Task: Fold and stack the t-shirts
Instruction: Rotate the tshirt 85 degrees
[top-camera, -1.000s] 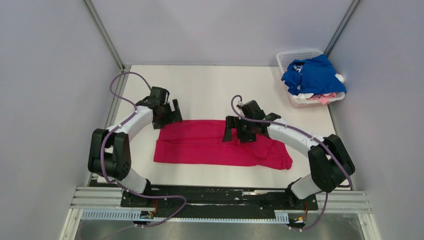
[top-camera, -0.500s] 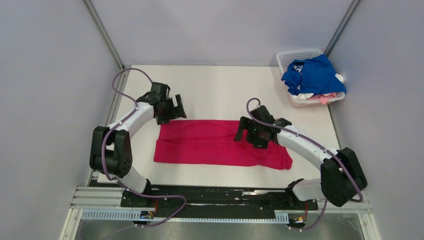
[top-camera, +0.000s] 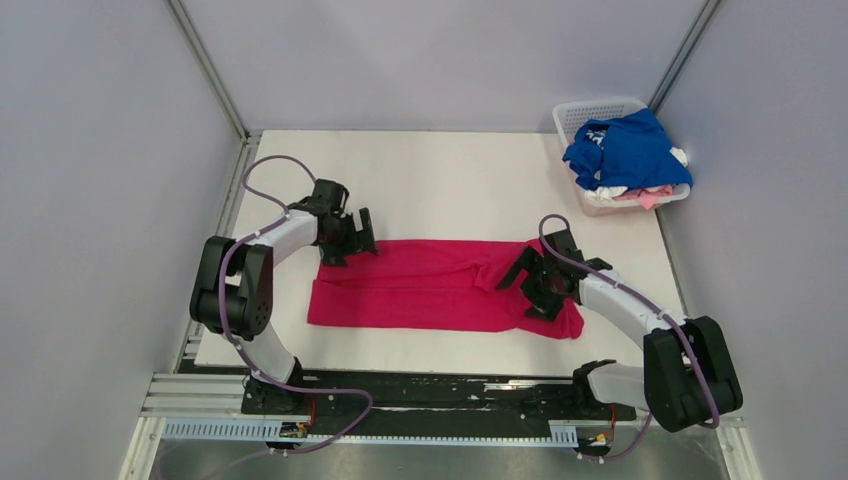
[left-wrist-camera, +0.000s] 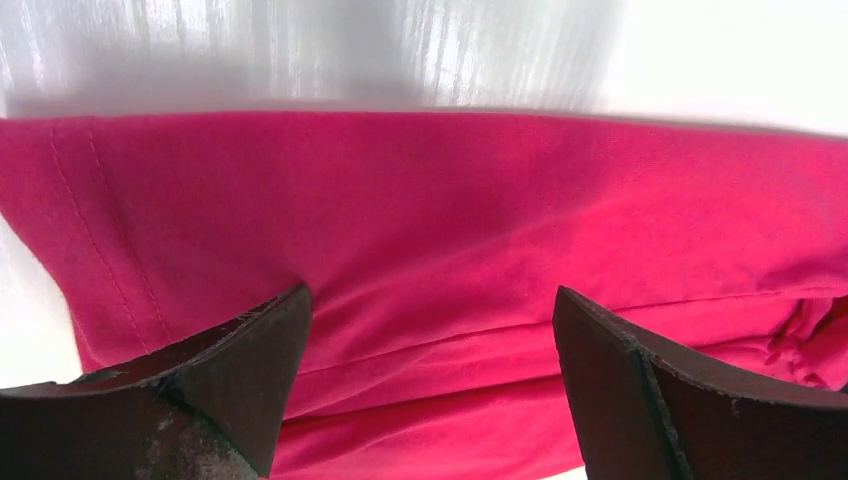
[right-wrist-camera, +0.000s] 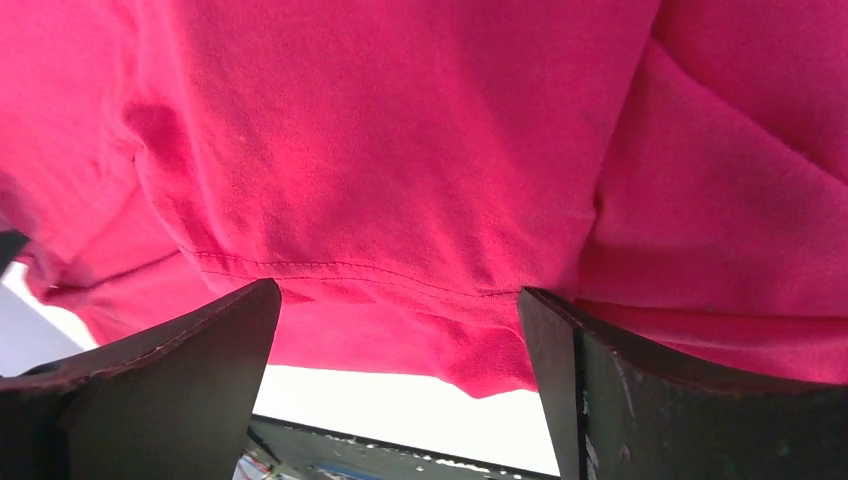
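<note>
The left gripper (top-camera: 352, 243) is wide open over one end of the red shirt (top-camera: 430, 285), the right gripper (top-camera: 525, 292) wide open over the other end

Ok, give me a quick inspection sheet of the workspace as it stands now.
Surface: white table.
Job's things: magenta t-shirt folded into a long band, rumpled at its right end; blue t-shirt heaped in white lattice basket over white and pink cloth.
Clutter: nothing seen.
Grippers: left gripper open over the band's far left corner; right gripper open over its right end.
Cables: purple cables loop off both arms.
Surroundings: grey walls.
</note>
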